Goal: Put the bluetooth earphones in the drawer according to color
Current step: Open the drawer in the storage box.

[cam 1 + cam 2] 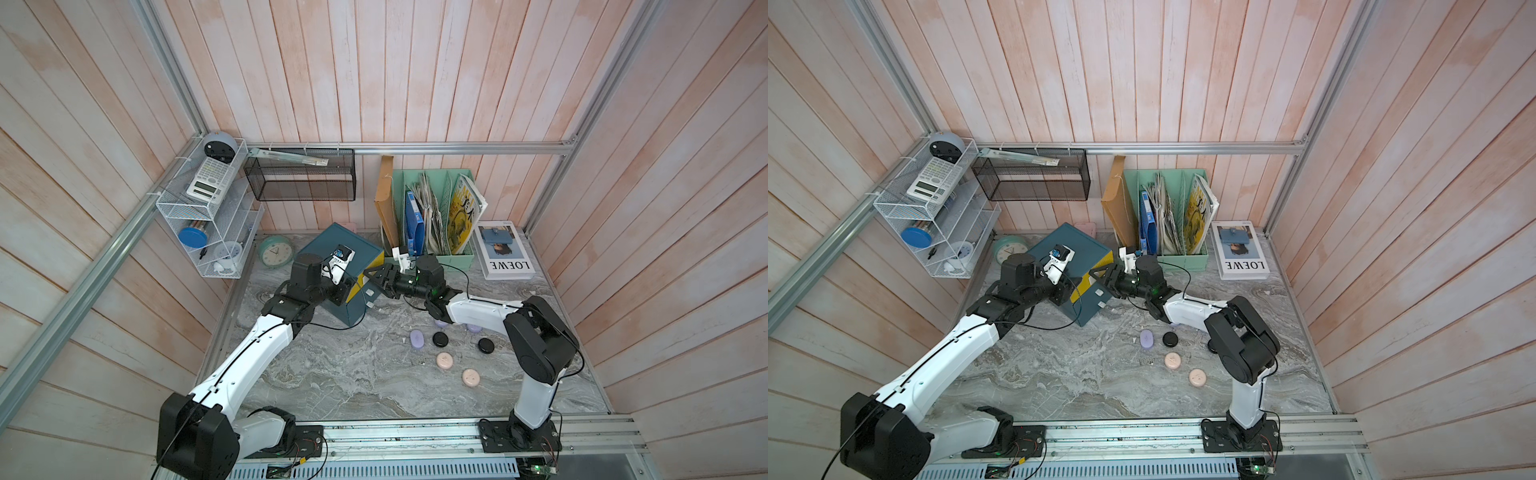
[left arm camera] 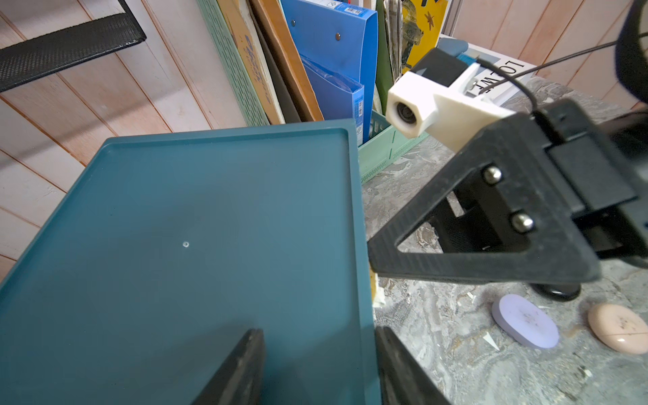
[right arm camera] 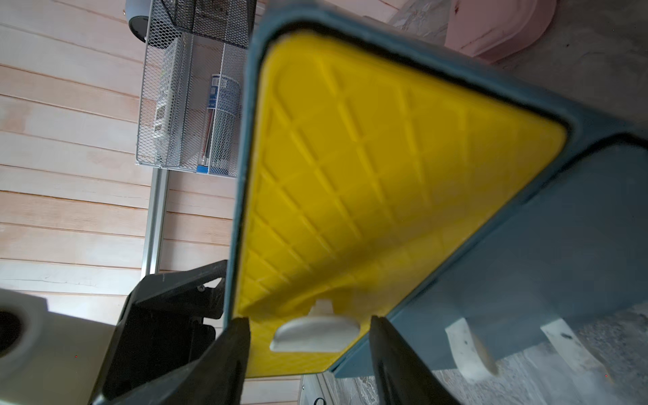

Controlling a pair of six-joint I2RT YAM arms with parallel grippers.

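**Right jaws bracket the yellow drawer's handle**

The right gripper faces the front of the drawer chest. Its jaws are released and stand either side of the white tab handle on the yellow drawer. The tab sits squarely between the two fingers, close to both but gripped by neither. Its long axis runs from one finger to the other, so closing would pinch it end to end. The yellow drawer looks shut in its frame. The tabs of the two teal drawers lie outside the jaws, beyond one finger.

The left gripper is at the chest's top with its jaws parted. One finger is over the teal top panel and the other is just past its front edge. Whether either finger presses on the chest cannot be told.

The bluetooth earphones lie loose on the marble table, nearer the arms' bases than both sets of jaws and well apart from them, near the right arm's elbow. Lilac, black and pink cases show, and none is held.

The right arm is the nearer to the handle, so the pull likely falls to it, straight back from the chest's front.
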